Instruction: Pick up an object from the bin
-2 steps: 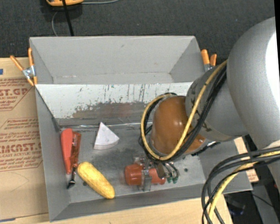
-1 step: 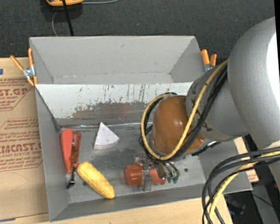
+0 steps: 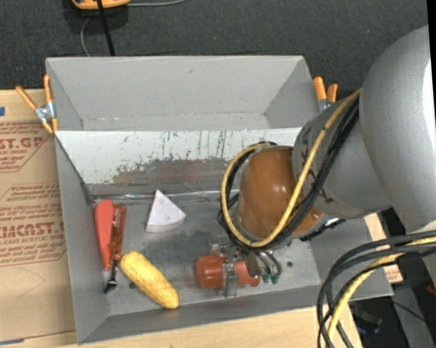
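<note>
Grey bin [image 3: 174, 98] (scuffed back wall) holds corn [image 3: 148, 279].

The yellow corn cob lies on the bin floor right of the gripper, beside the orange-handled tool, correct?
No. In the camera view the yellow corn cob lies on the bin floor left of the gripper, not right, beside the orange-handled tool.

Gripper [image 3: 229, 272] is down at the bin [image 3: 174, 98] floor, right up against a red roundish thing [image 3: 208, 272]. Past it toward the view's left: a yellow corn cob [image 3: 149, 280], a white wedge [image 3: 163, 211] higher up, and an orange-handled tool [image 3: 105, 232] farthest out.
</note>
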### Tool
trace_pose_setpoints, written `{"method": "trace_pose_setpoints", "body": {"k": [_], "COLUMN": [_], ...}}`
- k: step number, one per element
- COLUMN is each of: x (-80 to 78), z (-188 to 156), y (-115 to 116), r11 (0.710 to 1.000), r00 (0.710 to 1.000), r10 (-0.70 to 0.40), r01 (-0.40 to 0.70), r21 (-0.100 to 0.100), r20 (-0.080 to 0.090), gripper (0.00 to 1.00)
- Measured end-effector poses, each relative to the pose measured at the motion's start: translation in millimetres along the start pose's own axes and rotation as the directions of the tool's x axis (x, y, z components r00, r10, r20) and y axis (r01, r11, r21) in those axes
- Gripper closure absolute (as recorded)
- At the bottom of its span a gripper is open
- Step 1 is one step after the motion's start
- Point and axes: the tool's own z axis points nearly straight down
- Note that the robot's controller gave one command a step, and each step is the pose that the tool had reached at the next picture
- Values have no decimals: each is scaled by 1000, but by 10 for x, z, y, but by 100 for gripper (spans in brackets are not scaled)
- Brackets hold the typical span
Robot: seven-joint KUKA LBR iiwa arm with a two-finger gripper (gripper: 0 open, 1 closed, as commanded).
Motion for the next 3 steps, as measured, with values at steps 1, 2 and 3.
{"method": "trace_pose_setpoints", "body": {"k": [1, 2, 3], "x": [15, -6, -18], "z": [-218, -440, -570], "y": [1, 3, 3], "r11": [1000, 1000, 1000], "r00": [1000, 1000, 1000], "r10": [0, 0, 0], "r01": [0, 0, 0], "r21": [0, -1, -1], "r20": [-4, 3, 8], "gripper": [100, 100, 100]}}
